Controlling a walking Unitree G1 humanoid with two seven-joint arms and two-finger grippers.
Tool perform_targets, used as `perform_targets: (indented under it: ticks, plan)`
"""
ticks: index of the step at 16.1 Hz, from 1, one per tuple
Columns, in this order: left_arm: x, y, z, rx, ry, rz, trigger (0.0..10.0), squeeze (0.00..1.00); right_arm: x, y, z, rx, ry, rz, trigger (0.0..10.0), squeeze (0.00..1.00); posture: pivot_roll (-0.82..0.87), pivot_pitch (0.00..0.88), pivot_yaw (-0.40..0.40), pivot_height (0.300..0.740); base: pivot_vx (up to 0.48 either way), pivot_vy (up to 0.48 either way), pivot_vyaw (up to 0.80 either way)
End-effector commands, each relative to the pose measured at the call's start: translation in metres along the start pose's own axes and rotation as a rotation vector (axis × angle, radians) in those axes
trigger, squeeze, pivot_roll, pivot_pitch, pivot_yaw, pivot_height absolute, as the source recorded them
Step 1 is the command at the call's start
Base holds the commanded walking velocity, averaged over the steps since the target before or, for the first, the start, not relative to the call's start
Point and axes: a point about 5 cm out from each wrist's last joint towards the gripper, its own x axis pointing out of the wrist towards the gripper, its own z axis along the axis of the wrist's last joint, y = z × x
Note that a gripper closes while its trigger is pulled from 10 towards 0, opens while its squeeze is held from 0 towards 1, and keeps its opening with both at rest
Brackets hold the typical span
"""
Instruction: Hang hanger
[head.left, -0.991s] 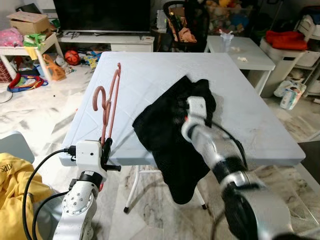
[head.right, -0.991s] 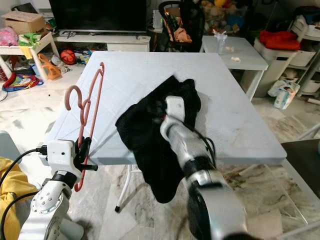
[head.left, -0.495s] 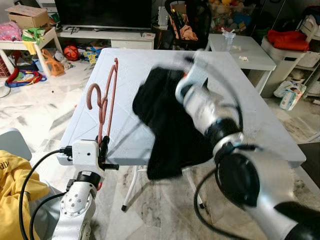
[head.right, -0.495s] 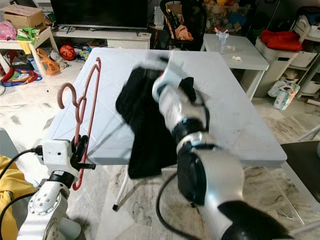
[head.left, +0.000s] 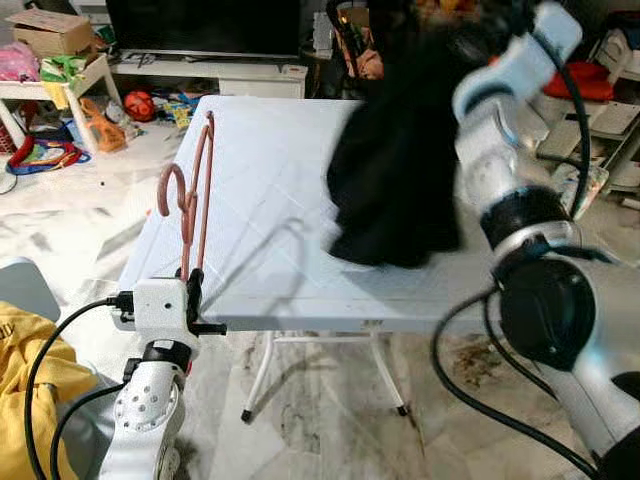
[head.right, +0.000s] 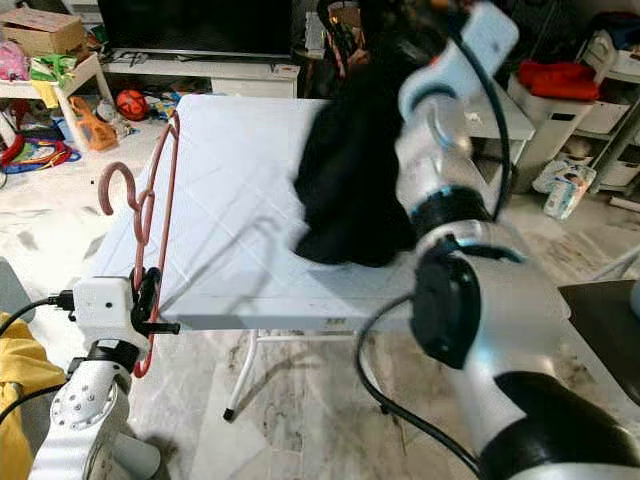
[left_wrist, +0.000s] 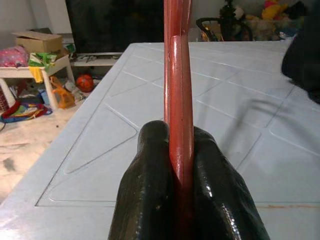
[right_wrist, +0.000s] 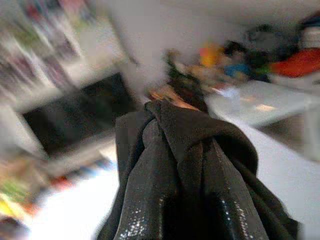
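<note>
A pink-red hanger stands upright at the left front edge of the white table, hook to the left. My left gripper is shut on its lower bar; the left wrist view shows both black fingers clamped around the red bar. A black garment hangs in the air over the table's right half, its lower hem near the tabletop. The raised right arm holds it from above. In the blurred right wrist view my right gripper is shut on the bunched black cloth.
A television stand and scattered toys lie beyond the table on the left. A yellow cloth sits at lower left. A black chair stands behind the table, with a second white table and shelves at back right.
The right arm has swung up and to the right, lifting the black garment off the table's front edge into the air. The left gripper still holds the hanger in about the same place.
</note>
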Motion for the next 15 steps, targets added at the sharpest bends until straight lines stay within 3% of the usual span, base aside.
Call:
perform_targets:
  ticks: [1, 3, 4, 7, 9, 10, 11, 12, 15]
  plan:
    - [0.000, 0.003, -0.012, 0.012, 0.062, 0.019, 10.0, 0.00, -0.007, -0.007, -0.032, -0.187, 0.145, -0.020, 10.0, 0.00, 0.02, 0.000, -0.086, 0.740, 0.000, 0.000, 0.00]
    - [0.000, 0.001, -0.012, 0.008, 0.064, 0.012, 10.0, 0.00, -0.019, -0.010, -0.069, -0.242, 0.295, 0.065, 10.0, 0.00, 0.02, 0.000, -0.086, 0.740, 0.000, 0.000, 0.00]
    - [-0.002, 0.000, -0.013, 0.005, 0.070, 0.000, 10.0, 0.00, -0.030, -0.016, -0.093, -0.280, 0.391, 0.123, 10.0, 1.00, 0.02, 0.000, -0.084, 0.740, 0.000, 0.000, 0.00]
    - [-0.004, -0.002, -0.015, 0.002, 0.077, -0.017, 10.0, 0.00, -0.041, -0.023, -0.113, -0.418, 0.469, 0.232, 10.0, 1.00, 0.02, 0.000, -0.082, 0.740, 0.000, 0.000, 0.00]
    - [-0.003, 0.005, -0.014, 0.000, 0.075, -0.002, 10.0, 0.00, -0.048, -0.028, -0.121, -0.617, 0.496, 0.474, 10.0, 1.00, 0.01, 0.000, -0.078, 0.740, 0.000, 0.000, 0.00]
    - [-0.003, 0.008, -0.014, -0.005, 0.077, 0.014, 10.0, 0.00, -0.049, -0.033, -0.120, -0.622, 0.494, 0.475, 10.0, 1.00, 0.01, 0.000, -0.077, 0.740, 0.000, 0.000, 0.00]
    - [-0.002, 0.010, -0.014, 0.001, 0.077, 0.014, 10.0, 0.00, -0.045, -0.044, -0.110, -0.675, 0.425, 0.457, 10.0, 1.00, 0.02, 0.000, -0.074, 0.740, 0.000, 0.000, 0.00]
    - [-0.002, 0.011, -0.013, 0.007, 0.076, 0.008, 10.0, 0.00, -0.039, -0.049, -0.096, -0.579, 0.353, 0.433, 10.0, 1.00, 0.01, 0.000, -0.067, 0.740, 0.000, 0.000, 0.00]
    - [-0.001, 0.010, -0.014, 0.010, 0.079, 0.000, 10.0, 0.00, -0.031, -0.062, -0.069, -0.496, 0.229, 0.430, 10.0, 1.00, 0.00, 0.000, -0.055, 0.740, 0.000, 0.000, 0.00]
